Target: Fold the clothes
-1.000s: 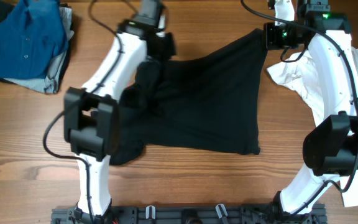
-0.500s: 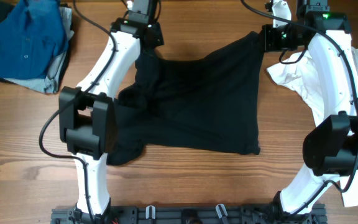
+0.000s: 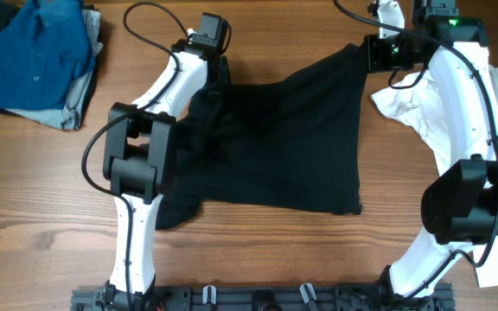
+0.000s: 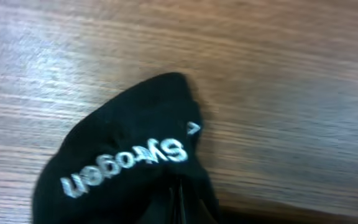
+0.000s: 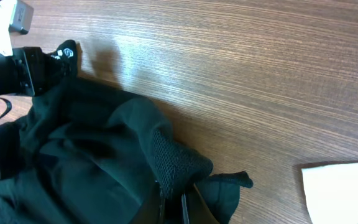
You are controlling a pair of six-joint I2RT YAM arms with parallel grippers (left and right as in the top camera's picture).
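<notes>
Overhead view: I see the black T-shirt (image 3: 292, 147) spread across the middle of the wooden table (image 3: 50, 199), between my two arms.
Left gripper (image 3: 217, 76): clenched on the shirt's far left corner. On my left wrist camera the fabric bunches over the fingertips, with white lettering (image 4: 126, 168) showing upside down.
Right gripper (image 3: 368, 50): clamped on the far right corner, cloth pinched between the fingers on my right wrist camera.
Near hem: lying on the table, rumpled under my left arm.
Blue shirt (image 3: 37, 52): heaped at the far left, well apart.
White T-shirt (image 3: 405, 99): just right of the black one.
</notes>
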